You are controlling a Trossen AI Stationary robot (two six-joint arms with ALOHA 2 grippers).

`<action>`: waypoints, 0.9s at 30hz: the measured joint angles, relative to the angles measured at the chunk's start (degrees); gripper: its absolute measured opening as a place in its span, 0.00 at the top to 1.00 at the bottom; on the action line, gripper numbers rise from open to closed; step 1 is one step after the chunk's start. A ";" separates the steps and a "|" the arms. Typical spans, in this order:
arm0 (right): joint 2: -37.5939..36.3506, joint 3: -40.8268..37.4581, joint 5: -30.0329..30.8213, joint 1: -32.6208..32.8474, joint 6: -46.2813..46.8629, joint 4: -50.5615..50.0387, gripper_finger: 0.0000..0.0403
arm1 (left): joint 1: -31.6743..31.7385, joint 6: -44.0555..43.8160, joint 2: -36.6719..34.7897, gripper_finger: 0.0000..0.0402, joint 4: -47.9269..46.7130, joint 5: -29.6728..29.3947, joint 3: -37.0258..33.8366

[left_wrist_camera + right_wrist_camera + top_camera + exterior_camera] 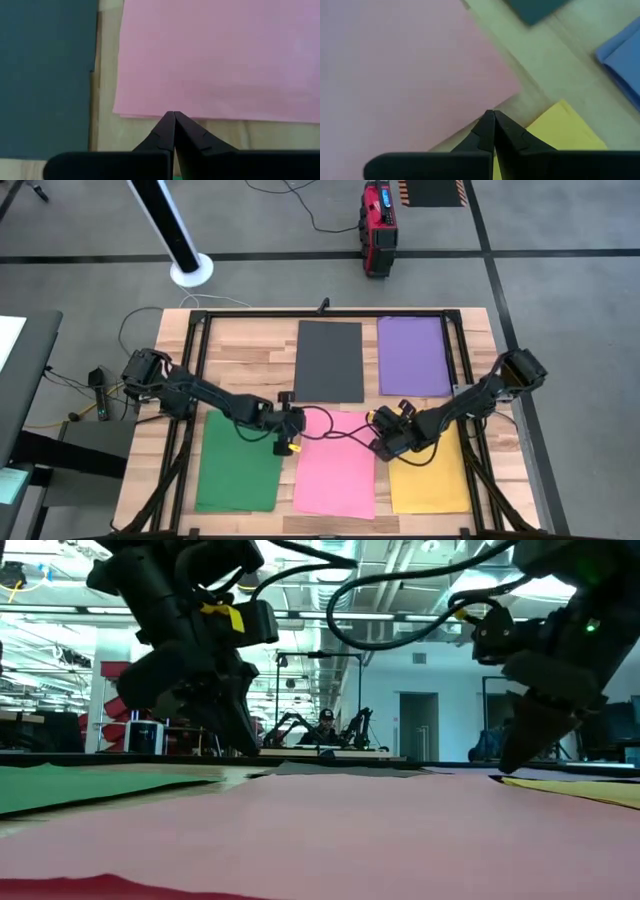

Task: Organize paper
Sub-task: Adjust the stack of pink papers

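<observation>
My landmark is the pink sheet [335,463], near-centre on the surface [250,355]: green [240,461] left of it, yellow [430,470] right, grey [330,361] and purple [414,356] beyond. Left end effector [291,423] at its far-left corner, right end effector [384,434] at its far-right corner, both pinched closed and empty. I judge closed tips could crease or drag pink askew.

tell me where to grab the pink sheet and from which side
Take the pink sheet at its far right corner, coming down from above with the right gripper beside it. It lies flat, so only an edge over bare wood gives purchase.
</observation>
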 joint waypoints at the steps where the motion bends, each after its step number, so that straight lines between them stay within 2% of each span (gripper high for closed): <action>1: 0.00 -0.48 -0.08 -0.34 -0.02 0.91 1.00 | 0.37 0.15 0.00 1.00 -0.36 0.04 0.00; 10: 0.42 -1.62 -0.51 -2.33 0.08 1.84 1.00 | 2.61 0.70 0.03 1.00 -2.83 0.29 0.00; 15: 3.44 -1.48 -1.28 -2.77 -0.26 2.60 1.00 | 3.21 0.76 3.36 1.00 -2.25 2.21 0.03; 19: 4.77 -1.42 -1.05 -2.71 -0.26 3.23 1.00 | 3.10 0.17 5.84 1.00 -1.75 1.18 0.27; 27: 4.96 -1.45 -1.84 -3.76 -0.95 3.88 1.00 | 3.10 -0.17 6.12 1.00 0.08 1.04 0.15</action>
